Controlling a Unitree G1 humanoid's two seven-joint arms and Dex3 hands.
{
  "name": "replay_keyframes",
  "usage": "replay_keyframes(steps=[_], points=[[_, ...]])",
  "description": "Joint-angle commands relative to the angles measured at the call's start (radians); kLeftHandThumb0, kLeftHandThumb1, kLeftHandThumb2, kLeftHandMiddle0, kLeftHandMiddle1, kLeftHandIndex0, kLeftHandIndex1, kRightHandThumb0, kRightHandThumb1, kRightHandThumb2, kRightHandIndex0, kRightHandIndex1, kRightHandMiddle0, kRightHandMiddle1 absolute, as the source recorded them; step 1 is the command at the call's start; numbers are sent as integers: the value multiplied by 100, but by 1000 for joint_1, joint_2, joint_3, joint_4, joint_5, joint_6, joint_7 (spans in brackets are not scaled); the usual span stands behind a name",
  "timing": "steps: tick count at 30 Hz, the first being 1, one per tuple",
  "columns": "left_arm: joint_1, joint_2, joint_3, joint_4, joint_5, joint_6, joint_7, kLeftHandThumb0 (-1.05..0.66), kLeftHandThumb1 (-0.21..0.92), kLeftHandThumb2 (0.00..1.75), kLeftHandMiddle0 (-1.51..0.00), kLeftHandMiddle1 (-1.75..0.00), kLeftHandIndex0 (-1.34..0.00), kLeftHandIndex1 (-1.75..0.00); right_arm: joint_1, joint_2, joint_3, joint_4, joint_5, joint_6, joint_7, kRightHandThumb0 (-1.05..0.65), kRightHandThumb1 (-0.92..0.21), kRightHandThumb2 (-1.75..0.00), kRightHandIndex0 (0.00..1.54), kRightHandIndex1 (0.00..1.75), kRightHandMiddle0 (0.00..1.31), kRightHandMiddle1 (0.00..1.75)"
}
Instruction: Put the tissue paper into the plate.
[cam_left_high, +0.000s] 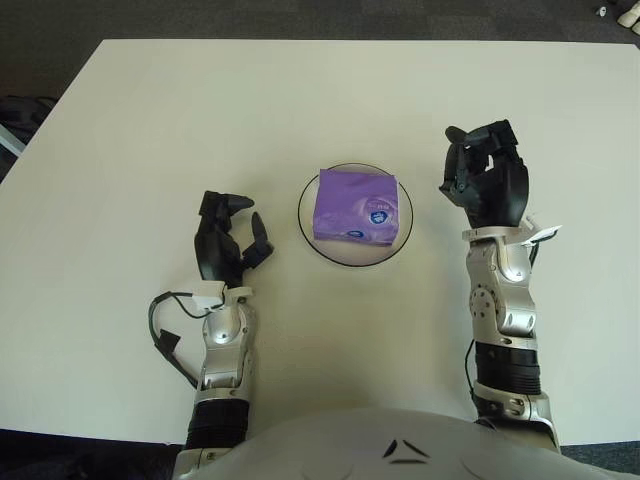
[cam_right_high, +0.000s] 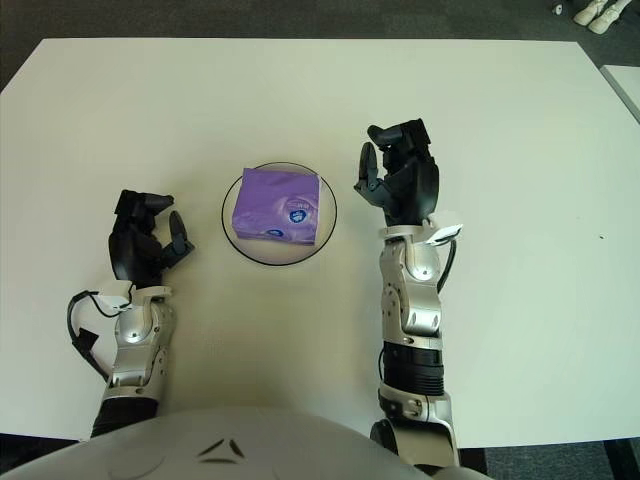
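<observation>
tissue pack (cam_left_high: 356, 207): purple soft-wrap pack w/ small blue-white logo, lying flat inside the plate (cam_left_high: 402, 241), roughly centred; task looks done as things lie.
plate: small, round, pale w/ dark rim, mid-bench, between the two hands.
handling (judgement): prob. light, squashy, film wrap likely a bit slick; not fragile. If it needs re-gripping, take it across the short sides, thumb vs fingers, gentle squeeze; too much force would just dent it.
right hand (cam_right_high: 398, 178): raised just beside plate on its right side, fingers loosely curled, holding nothing, clear of the pack.
left hand (cam_left_high: 229, 238): to the left of plate, apart from it, fingers half-curled, nothing in them.
bench (cam_left_high: 150, 130): plain off-white top.
views: right eye shows more bench to the right, plus the bench's right edge; left eye shows dark floor and clutter off the left edge. Pack, plate, hands read the same in both.
</observation>
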Motion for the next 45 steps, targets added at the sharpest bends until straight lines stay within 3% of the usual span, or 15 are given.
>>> replay_keyframes(steps=[1,7,22,34,45], points=[[41,-6,7,68,0,23,-3,-43,46,114,-63,-144,-49,-175,37,8,-6,27,5,0,-7,-36,-78,-73,46,112,27,175],[37,-4,7,66,6,28,-2,-43,46,114,-64,-144,-49,-175,47,3,-6,18,10,68,-23,-35,-90,-56,46,111,21,175],[28,-7,8,53,29,61,16,-44,43,119,-67,-148,-52,-175,96,69,-22,-72,104,331,-125,-35,-92,-53,49,111,20,175],[19,-1,12,62,26,52,2,-44,43,118,-67,-152,-52,-175,131,57,-31,-9,123,297,-86,-35,-92,-53,50,113,20,175],[5,-2,15,74,25,58,1,-43,47,113,-66,-150,-48,-175,148,54,-1,49,30,218,-97,-35,-92,-53,53,115,20,175]])
